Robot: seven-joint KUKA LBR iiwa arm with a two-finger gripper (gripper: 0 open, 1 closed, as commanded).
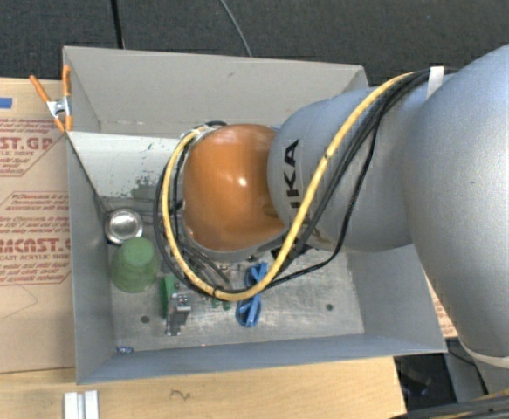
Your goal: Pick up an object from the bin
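Arm (385, 173) in grey bin (219, 81), green cup (133, 264) beside silver can (123, 226), blue clip (250, 308)

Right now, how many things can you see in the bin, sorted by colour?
Silver: 1, the shiny round can
Green: 2, the pale green cup and the small dark green piece
Blue: 2, the blue plastic piece and the small bluish piece in the front left corner
Grey: 1, the small grey metal piece
Total: at least 6 in sight

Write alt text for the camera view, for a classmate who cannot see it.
A grey robot arm with a glossy orange wrist cover reaches from the right into a grey metal bin. Left of it lie a shiny silver round can and a pale green cylinder; a blue piece lies near the cover's lower edge.
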